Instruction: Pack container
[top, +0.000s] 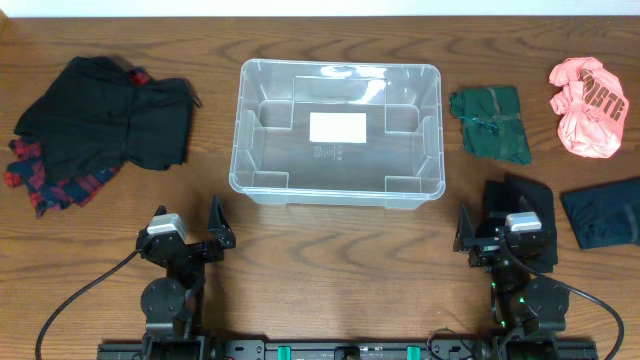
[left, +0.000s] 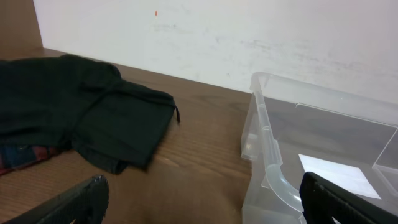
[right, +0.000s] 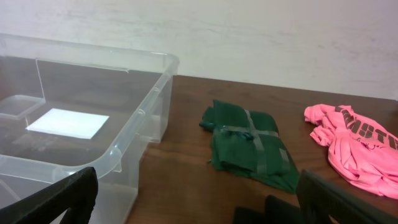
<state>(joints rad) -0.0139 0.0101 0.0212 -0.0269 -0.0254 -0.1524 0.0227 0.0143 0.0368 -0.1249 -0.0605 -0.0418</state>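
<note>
The clear plastic container (top: 337, 132) stands empty at the table's middle back, a white label on its bottom. It also shows in the left wrist view (left: 311, 155) and the right wrist view (right: 81, 124). My left gripper (top: 190, 240) is open and empty near the front left edge, short of the container's front left corner. My right gripper (top: 505, 235) is open and empty at the front right, above a black garment (top: 525, 205). A folded green garment (top: 490, 122) and a pink shirt (top: 588, 105) lie right of the container.
A black garment over red plaid cloth (top: 100, 125) lies left of the container, and also shows in the left wrist view (left: 81, 112). A dark navy garment (top: 605, 218) lies at the far right. A white wall stands behind the table.
</note>
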